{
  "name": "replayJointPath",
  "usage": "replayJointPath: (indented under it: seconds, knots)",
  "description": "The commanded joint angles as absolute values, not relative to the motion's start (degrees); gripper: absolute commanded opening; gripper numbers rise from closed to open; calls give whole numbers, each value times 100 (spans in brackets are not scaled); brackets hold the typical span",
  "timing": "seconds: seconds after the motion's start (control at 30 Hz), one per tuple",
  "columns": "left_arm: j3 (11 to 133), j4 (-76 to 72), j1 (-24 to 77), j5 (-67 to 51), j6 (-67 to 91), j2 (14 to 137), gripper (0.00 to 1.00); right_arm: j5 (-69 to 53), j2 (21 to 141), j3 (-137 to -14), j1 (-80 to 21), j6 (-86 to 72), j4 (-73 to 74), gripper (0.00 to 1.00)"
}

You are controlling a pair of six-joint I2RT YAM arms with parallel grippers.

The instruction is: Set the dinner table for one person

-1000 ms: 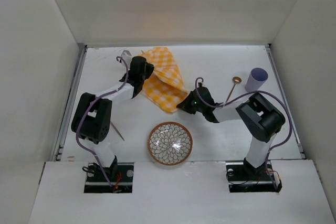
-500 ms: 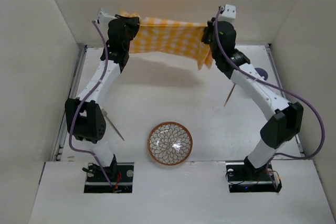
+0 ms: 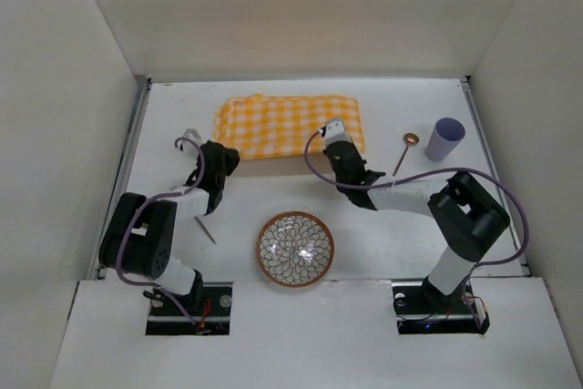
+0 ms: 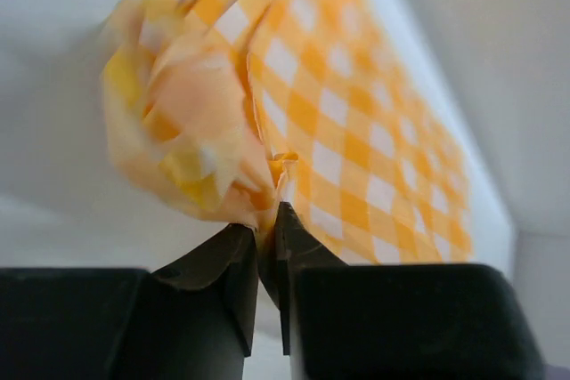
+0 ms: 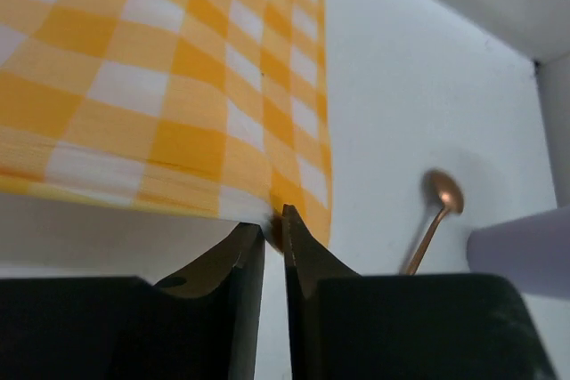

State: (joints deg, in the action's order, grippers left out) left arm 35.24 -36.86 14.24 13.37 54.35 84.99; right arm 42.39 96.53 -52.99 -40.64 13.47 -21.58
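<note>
The left hand [image 4: 270,220] is clenched on a bunched corner of the cloth [image 3: 290,123], and the right hand [image 5: 274,220] pinches the opposite near corner, its fingers almost meeting on the fabric. The cloth is thin, soft and yellow-and-white checked, with a doubled edge that shows layers; it lies mostly flat towards the back of the worktop [image 3: 273,193], the matte white surface that spreads under everything. To finish this step well, both hands should probably pull the left corner smooth, let go together and rise straight up, so nothing drags. Nearer the arms sits a round glazed plate [image 3: 294,249] with a petal pattern. To the right lie a slim copper-coloured spoon [image 3: 402,156] and a pale lilac cup [image 3: 447,138].
</note>
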Motion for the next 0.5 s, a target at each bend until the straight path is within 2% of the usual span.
replayJointPath:
  seconds: [0.0,0.07,0.13,0.2,0.27,0.37,0.47]
  knots:
    - [2902,-4737,1331,1863,5607,8219,11,4739,9168,-4915,-4143,680,-2567,26]
    - [2594,-4624,1288,1881,5563,7833,19,4466,8782,-4642,-4214,135,-2261,39]
    - [2252,-4282,1252,1898,5590,7184,28,4098,8299,-4413,-4223,-349,-1900,46]
    - [1997,-3782,1252,1968,5546,6525,35,3659,7868,-4220,-4223,-798,-1522,59]
    - [1785,-3158,1244,2074,5537,5821,40,3114,7604,-4166,-4214,-1158,-1048,67]
    - [1547,-2130,1278,2162,5441,4714,42,2367,7445,-4271,-4101,-2035,-57,71]
    - [1573,-1715,1366,2189,5388,4359,42,1839,7295,-4132,-3732,-2845,71,67]
